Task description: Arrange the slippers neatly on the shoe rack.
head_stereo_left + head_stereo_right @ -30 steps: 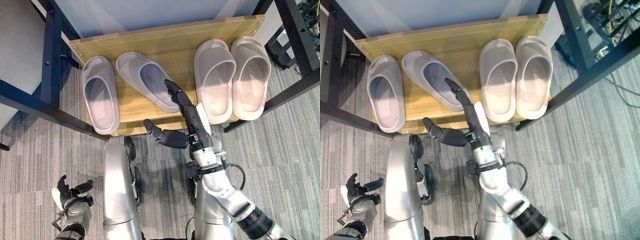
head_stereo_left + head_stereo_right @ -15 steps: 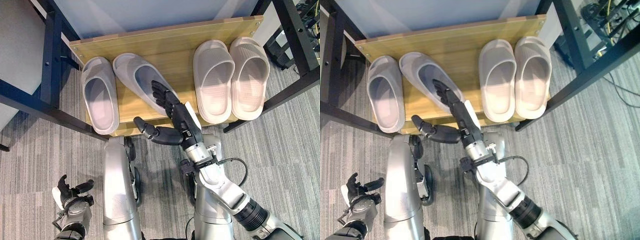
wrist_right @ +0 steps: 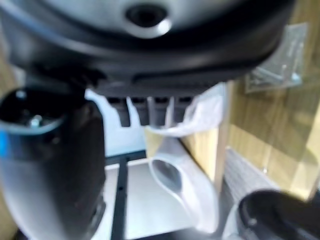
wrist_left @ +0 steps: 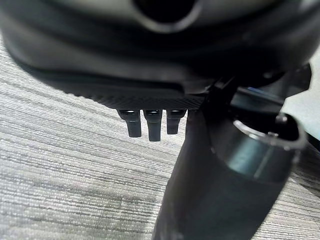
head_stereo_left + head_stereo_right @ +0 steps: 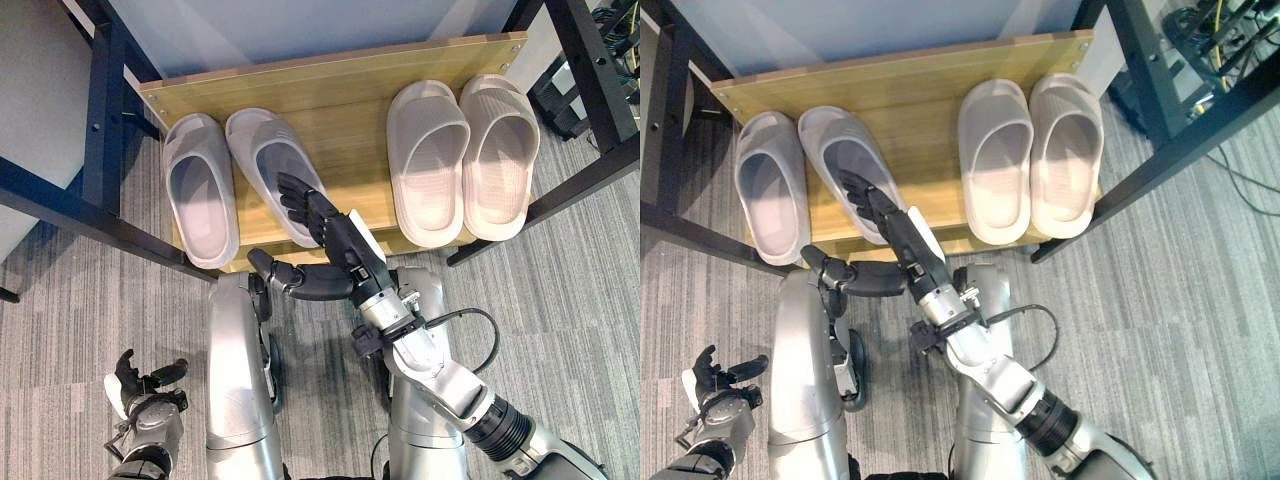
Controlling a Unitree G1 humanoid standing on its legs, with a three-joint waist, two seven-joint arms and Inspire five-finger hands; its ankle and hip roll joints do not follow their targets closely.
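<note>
Shoe rack: a low wooden shelf (image 5: 340,75) set inside a black metal frame (image 5: 102,120), standing on grey carpet (image 5: 560,270).

Grey slippers: two of them on the robot's left part of the shelf. The outer grey slipper (image 5: 200,188) lies straight, toe toward the back wall. The inner grey slipper (image 5: 273,170) sits just beside it, slightly angled, with its heel end swung toward the middle of the shelf.

Beige slippers: a pair on the robot's right part of the shelf, the left beige slipper (image 5: 428,160) and the right beige slipper (image 5: 499,152) side by side and touching, both straight, well apart from the grey ones.

Right hand: the right hand (image 5: 335,235) reaches in from the lower right, fingers (image 5: 293,195) stretched out nearly straight and spread over the heel end of the inner grey slipper, resting on or just above its footbed (the exact contact cannot be told). The thumb (image 5: 290,280) sticks out low, in front of the shelf's front edge and clear of the slipper. Nothing is gripped.

Left hand: the left hand (image 5: 140,385) hangs low over the carpet at the robot's left, far from the rack, fingers loosely curved and holding nothing.

Slipper relative to hand: the inner grey slipper lies under the right hand's fingertips, its toe pointing away from the palm.
</note>
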